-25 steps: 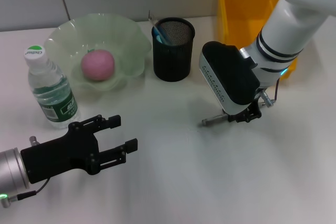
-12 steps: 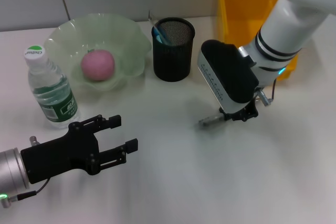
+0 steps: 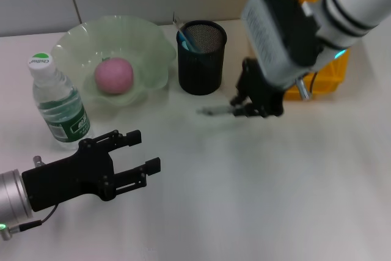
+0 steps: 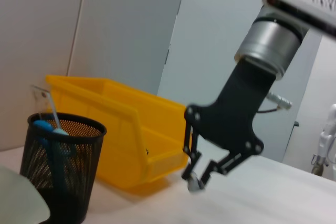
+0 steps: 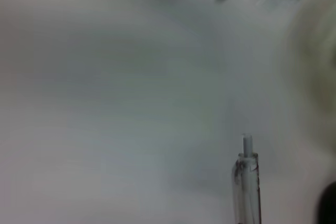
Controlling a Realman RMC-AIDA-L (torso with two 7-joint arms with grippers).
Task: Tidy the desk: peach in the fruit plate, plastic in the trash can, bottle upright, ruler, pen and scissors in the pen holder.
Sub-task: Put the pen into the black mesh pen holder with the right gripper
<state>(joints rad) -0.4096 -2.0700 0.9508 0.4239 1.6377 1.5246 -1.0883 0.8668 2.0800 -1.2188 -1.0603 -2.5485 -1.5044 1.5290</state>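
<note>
My right gripper (image 3: 249, 109) is shut on a clear grey pen (image 3: 215, 111) and holds it level above the table, right of the black mesh pen holder (image 3: 201, 57). The pen also shows in the right wrist view (image 5: 247, 182). The holder has blue-handled items in it. A pink peach (image 3: 113, 75) lies in the green fruit plate (image 3: 73, 41). A water bottle (image 3: 58, 103) with a green cap stands upright at the left. My left gripper (image 3: 142, 154) is open and empty near the front left. In the left wrist view I see the right gripper (image 4: 195, 181) and the holder (image 4: 60, 166).
A yellow bin (image 3: 285, 4) stands at the back right, behind my right arm; it also shows in the left wrist view (image 4: 121, 129). A grey wall runs along the back of the white table (image 3: 244, 200).
My right gripper has lifted the pen off the table and carried it up and back-left toward the pen holder. The left arm has not moved.
</note>
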